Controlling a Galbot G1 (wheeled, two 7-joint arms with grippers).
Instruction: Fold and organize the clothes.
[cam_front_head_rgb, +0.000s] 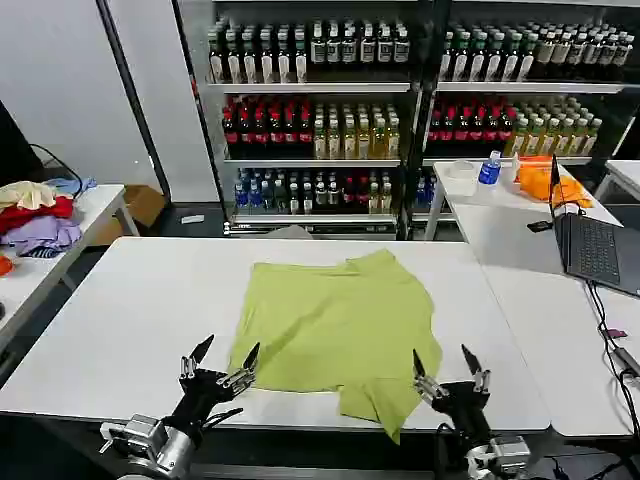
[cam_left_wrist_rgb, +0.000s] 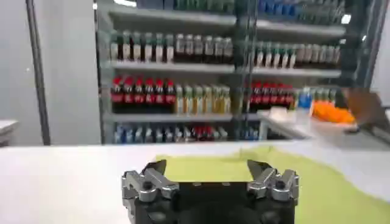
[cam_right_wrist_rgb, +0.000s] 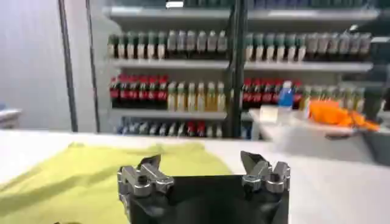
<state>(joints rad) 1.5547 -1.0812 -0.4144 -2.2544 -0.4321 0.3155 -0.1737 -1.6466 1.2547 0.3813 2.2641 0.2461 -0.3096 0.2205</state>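
Observation:
A lime yellow-green T-shirt lies spread and slightly rumpled on the white table, one part hanging over the near edge. My left gripper is open at the shirt's near left corner, well above the table. My right gripper is open at the near right side of the shirt. The left wrist view shows the shirt beyond my open left gripper. In the right wrist view the shirt lies ahead of my open right gripper. Nothing sits between either pair of fingers.
A side table on the left holds a red, lavender and cream garment pile. The right table carries a laptop, an orange cloth heap, a white tub and a blue-capped bottle. Shelves of bottles stand behind.

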